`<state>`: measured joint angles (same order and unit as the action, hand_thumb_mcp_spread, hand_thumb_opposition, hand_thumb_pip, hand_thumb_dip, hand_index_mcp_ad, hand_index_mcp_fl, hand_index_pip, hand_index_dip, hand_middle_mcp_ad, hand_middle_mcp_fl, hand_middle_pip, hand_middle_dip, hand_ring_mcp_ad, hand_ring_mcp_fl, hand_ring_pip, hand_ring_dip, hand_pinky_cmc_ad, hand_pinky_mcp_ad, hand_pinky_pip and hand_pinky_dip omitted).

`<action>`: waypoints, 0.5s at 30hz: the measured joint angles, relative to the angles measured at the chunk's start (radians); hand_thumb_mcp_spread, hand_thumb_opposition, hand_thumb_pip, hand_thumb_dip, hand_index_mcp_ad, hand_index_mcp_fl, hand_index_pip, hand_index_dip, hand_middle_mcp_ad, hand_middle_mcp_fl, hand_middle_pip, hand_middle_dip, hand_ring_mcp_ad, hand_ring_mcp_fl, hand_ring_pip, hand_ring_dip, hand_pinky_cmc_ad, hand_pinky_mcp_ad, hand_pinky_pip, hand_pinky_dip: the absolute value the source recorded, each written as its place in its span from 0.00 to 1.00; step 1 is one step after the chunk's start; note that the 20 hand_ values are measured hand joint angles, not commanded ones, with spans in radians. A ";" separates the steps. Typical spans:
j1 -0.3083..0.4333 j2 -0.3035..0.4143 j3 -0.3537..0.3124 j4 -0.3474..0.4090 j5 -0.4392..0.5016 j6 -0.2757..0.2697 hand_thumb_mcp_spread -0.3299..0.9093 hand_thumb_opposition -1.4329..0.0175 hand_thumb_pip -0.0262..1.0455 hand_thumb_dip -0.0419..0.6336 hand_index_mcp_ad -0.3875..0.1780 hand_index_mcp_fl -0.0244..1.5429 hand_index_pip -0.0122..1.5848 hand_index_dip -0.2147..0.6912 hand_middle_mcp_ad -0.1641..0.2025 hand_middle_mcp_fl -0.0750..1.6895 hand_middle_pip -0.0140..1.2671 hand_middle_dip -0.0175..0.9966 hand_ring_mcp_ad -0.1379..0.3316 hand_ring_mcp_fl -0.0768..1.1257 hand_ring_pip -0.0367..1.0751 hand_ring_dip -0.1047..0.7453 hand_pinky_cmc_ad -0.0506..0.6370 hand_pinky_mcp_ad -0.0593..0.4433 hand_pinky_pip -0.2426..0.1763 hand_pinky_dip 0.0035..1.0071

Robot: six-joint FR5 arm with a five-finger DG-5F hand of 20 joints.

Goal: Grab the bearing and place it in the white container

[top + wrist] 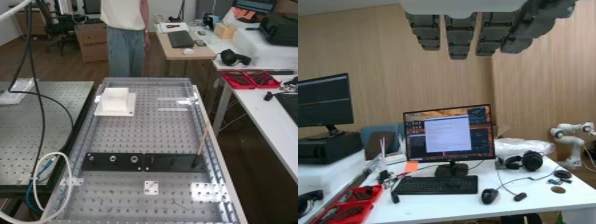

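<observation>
In the high view, the black plate (pixel 102 165) lies across the bench and carries small round metal parts, with a ring-shaped bearing (pixel 134 159) near its middle. The white container (pixel 115 102) stands on a pale base toward the bench's far left. The hand (pixel 460 35) hangs in the wrist view with its dark grey fingers extended and apart, nothing between them. It faces a desk and a wall, away from the bearing and the container.
A brown stick (pixel 202 141) stands tilted at the right end of the black plates. A small white plate (pixel 151 187) lies nearer on the bench. Cables and a white hose (pixel 68 175) hang along the left edge. Red trays (pixel 249 79) sit on the right desk.
</observation>
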<state>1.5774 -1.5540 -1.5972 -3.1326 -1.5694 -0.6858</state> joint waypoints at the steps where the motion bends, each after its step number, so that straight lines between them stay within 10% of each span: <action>1: 0.000 0.000 0.000 0.000 0.000 0.000 0.27 0.99 0.05 0.07 0.63 0.01 0.01 0.26 0.60 0.05 0.02 0.04 0.44 0.06 0.04 0.14 0.14 0.23 0.55 0.01; 6: -0.001 0.002 -0.003 0.004 0.000 0.000 0.31 0.94 0.10 0.08 0.66 0.01 0.01 0.26 0.60 0.05 0.03 0.04 0.40 0.06 0.05 0.15 0.12 0.17 0.55 0.02; 9: -0.001 0.002 -0.005 0.005 0.000 0.001 0.45 0.77 0.31 0.12 0.65 0.01 0.03 0.27 0.60 0.05 0.07 0.08 0.41 0.06 0.07 0.15 0.20 0.25 0.55 0.06; 15: -0.001 0.003 -0.008 0.007 0.002 0.004 0.48 0.60 0.30 0.12 0.64 0.03 0.04 0.32 0.61 0.06 0.09 0.13 0.49 0.06 0.10 0.17 0.41 0.51 0.47 0.15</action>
<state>1.5760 -1.5506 -1.6051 -3.1258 -1.5674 -0.6821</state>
